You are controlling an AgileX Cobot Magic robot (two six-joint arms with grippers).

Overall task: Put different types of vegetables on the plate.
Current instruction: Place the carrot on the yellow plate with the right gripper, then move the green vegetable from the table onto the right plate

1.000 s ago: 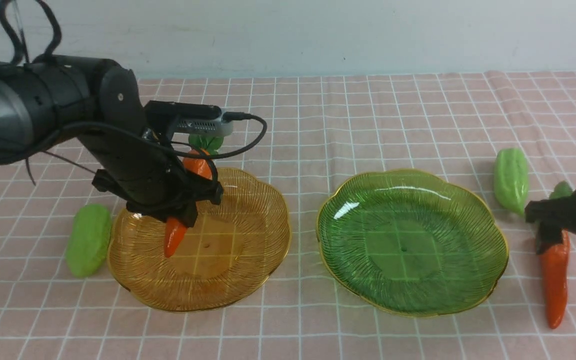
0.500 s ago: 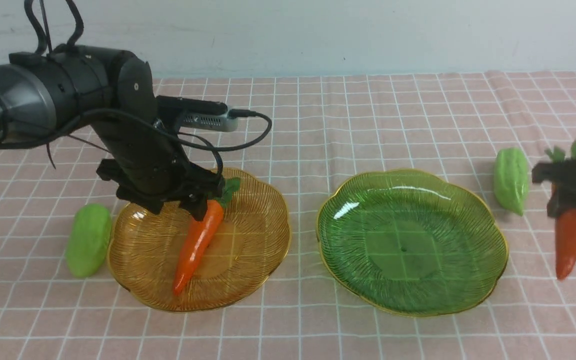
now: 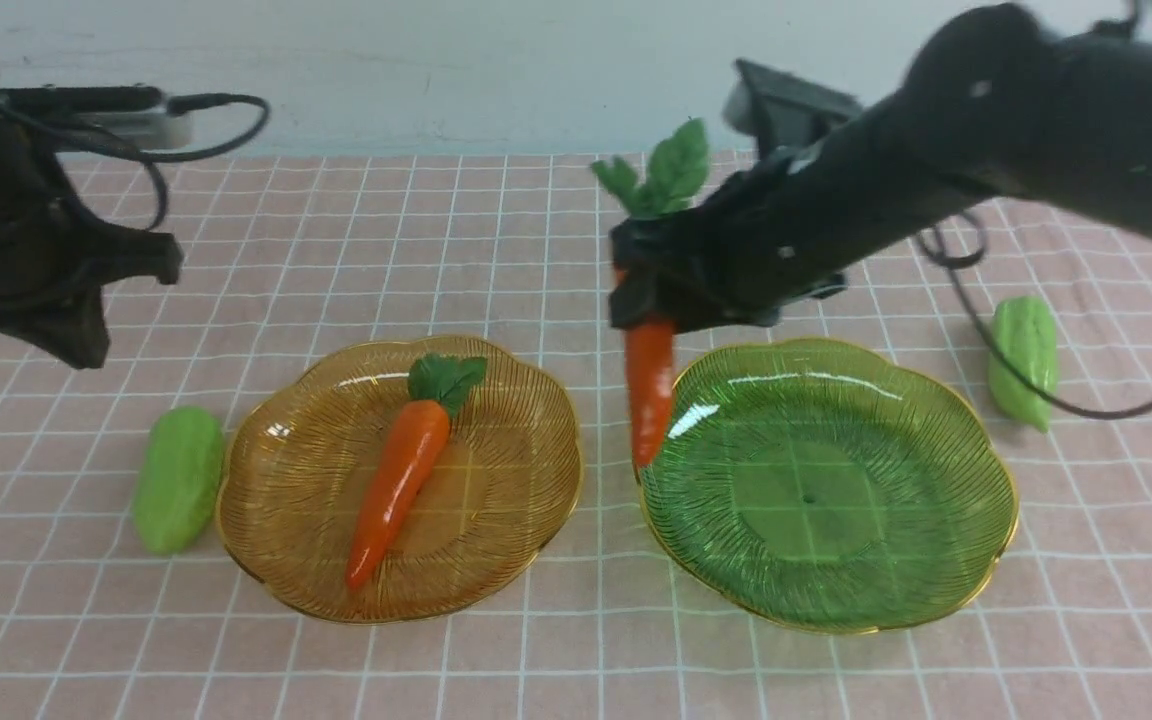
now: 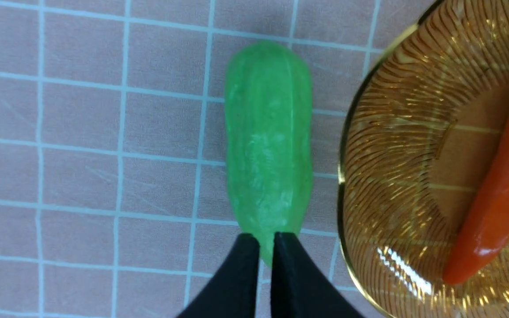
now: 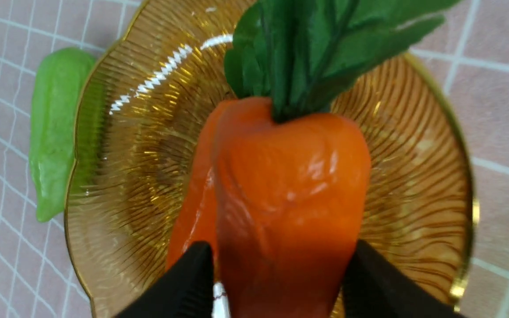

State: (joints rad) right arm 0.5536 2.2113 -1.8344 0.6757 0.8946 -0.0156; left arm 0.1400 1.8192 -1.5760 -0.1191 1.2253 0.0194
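Note:
One carrot [image 3: 401,478] lies in the amber plate [image 3: 526,480]; it also shows in the left wrist view [image 4: 497,207]. My right gripper [image 3: 648,300] is shut on the second carrot [image 3: 650,385], which hangs tip down over the gap between the amber plate and the green plate [image 3: 936,560]. In the right wrist view the held carrot [image 5: 290,198] sits between the black fingers [image 5: 184,282]. My left gripper [image 3: 76,345] is shut and empty, raised over the left gourd [image 3: 176,478], which shows in the left wrist view [image 4: 267,141]. The other gourd [image 3: 1024,358] lies right of the green plate.
A pink checked cloth [image 3: 576,670] covers the table. A pale wall [image 3: 436,70] runs along the back. The right arm [image 3: 986,150] stretches over the green plate's far side. The left arm's cable [image 3: 226,130] hangs at the far left.
My left gripper let go of the carrot in the amber plate and rose away to the left. My right gripper lifted its carrot and carried it left across the green plate.

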